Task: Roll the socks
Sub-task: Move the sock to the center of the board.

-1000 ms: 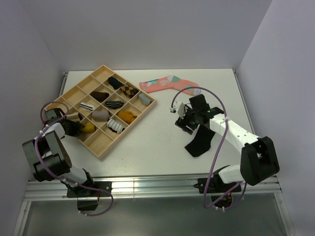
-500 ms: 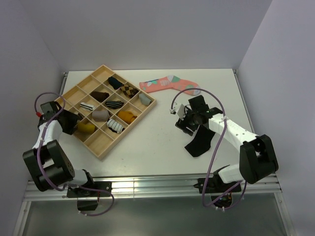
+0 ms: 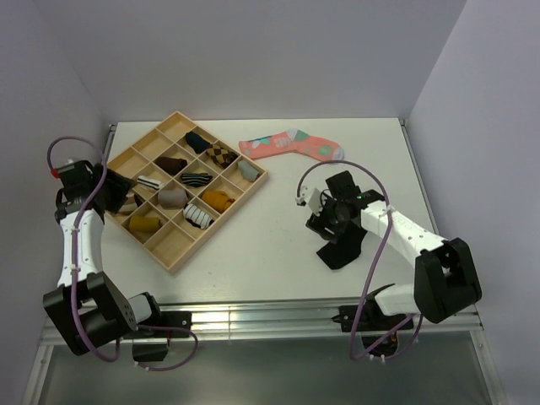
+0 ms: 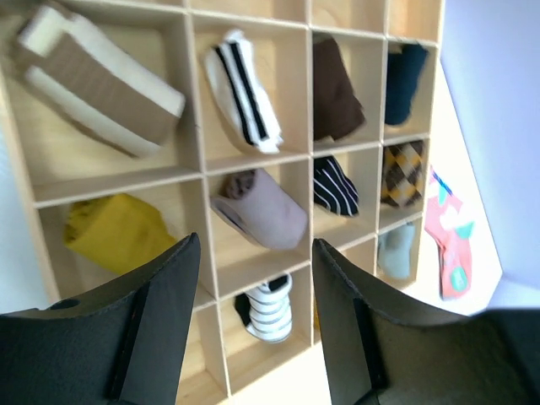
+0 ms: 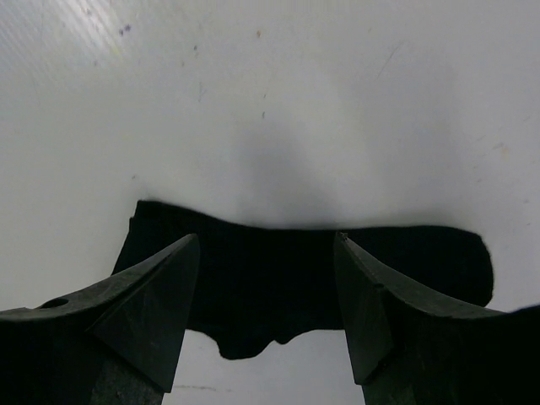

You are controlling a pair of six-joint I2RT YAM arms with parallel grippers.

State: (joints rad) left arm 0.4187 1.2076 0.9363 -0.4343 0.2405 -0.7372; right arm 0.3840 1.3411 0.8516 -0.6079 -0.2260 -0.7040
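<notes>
The mustard-yellow sock [image 3: 142,223] lies bundled in a compartment along the front-left edge of the wooden tray [image 3: 221,223]; the left wrist view shows this sock [image 4: 118,233] below and left of my fingers. My left gripper [image 3: 118,197] [image 4: 253,249] hovers open and empty above the tray's left side. On the table to the right, the black sock [image 3: 342,250] [image 5: 278,270] lies flat. My right gripper [image 3: 331,223] [image 5: 266,245] stands open directly over it, one finger on each side of its middle. Whether the fingertips touch the cloth I cannot tell.
The tray [image 4: 196,126] holds several other rolled socks: striped, argyle, brown, grey. A pink patterned sock [image 3: 291,145] [image 4: 443,228] lies flat on the table behind the tray's right corner. White walls close in the table on three sides.
My left gripper opened, let go of the mustard sock in the tray compartment, and drew up and back to the left. My right gripper shifted slightly nearer, over the black sock.
</notes>
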